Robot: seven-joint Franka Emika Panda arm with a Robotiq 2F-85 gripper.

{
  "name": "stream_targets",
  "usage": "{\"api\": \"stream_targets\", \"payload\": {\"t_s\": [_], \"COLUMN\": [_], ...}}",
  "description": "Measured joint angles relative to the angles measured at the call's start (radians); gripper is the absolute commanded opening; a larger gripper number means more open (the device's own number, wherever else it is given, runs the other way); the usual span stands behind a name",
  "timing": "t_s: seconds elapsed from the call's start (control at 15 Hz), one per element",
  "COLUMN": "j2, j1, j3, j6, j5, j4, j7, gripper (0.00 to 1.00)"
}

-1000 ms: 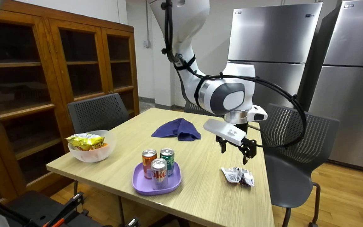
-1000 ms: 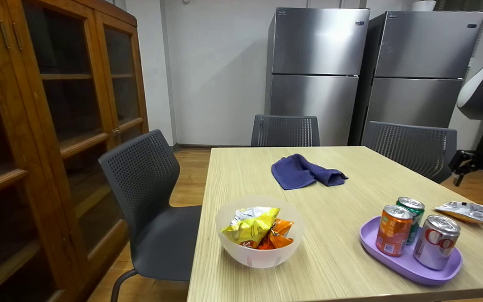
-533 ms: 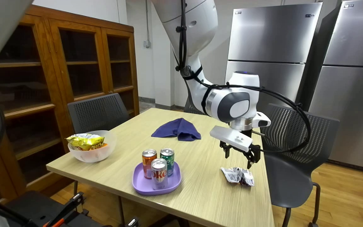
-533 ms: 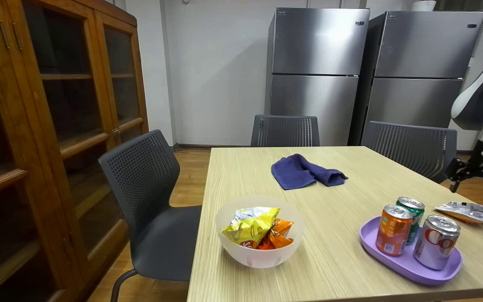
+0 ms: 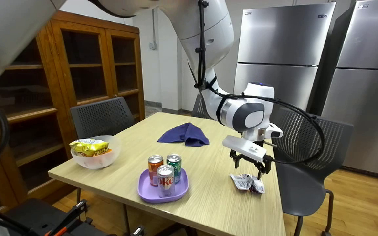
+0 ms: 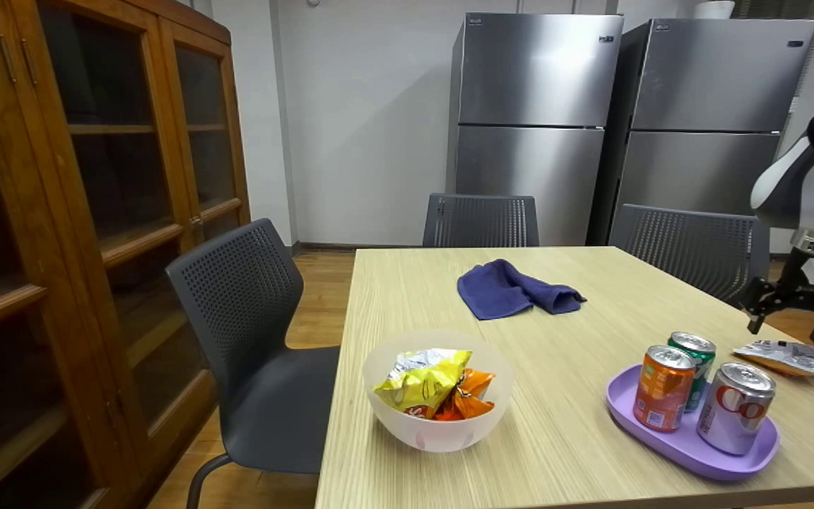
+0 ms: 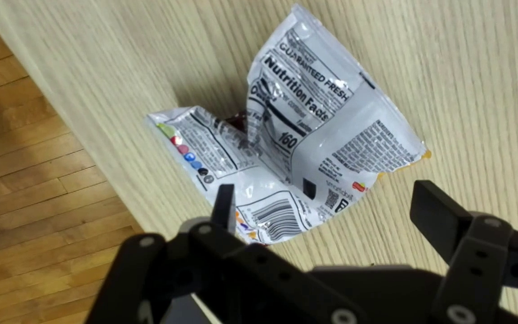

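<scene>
A pale table (image 7: 128,54) bears a crumpled, print-covered silvery packet (image 7: 295,157).

We saw the gripper (image 5: 247,172) come lower in both exterior views, closer to the crumpled snack bag (image 5: 248,183); in an exterior view, the white arm (image 5: 215,26) dipped, hiding more of the wooden cabinet (image 5: 108,65).

Underside of packet (image 7: 299,148) mostly invisible

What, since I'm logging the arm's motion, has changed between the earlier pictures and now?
The open gripper has lowered toward the snack bag; nothing was taken hold of or let go. Snack bag, purple tray, cans, bowl and blue cloth stayed as they were.
</scene>
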State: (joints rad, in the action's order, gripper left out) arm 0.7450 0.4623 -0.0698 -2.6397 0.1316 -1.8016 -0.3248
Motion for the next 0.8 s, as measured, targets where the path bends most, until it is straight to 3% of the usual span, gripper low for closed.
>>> {"api": "stream_targets", "payload": {"t_s": [0.6,0.67,0.73,0.8], "j2": [0.057,0.060,0.063,0.066], "j1": [0.013,0.013,0.013,0.013], "j3": [0.002,0.002,0.002,0.002], "j6": [0.061,0.064,0.067,0.070], "j5": [-0.001,-0.001,-0.001,-0.001], "j4": [0.080,0.084,0.088,0.092], "j7": [-0.017,-0.017,-0.017,-0.018], "gripper": [1.00,0.75,0.74,0.65]}}
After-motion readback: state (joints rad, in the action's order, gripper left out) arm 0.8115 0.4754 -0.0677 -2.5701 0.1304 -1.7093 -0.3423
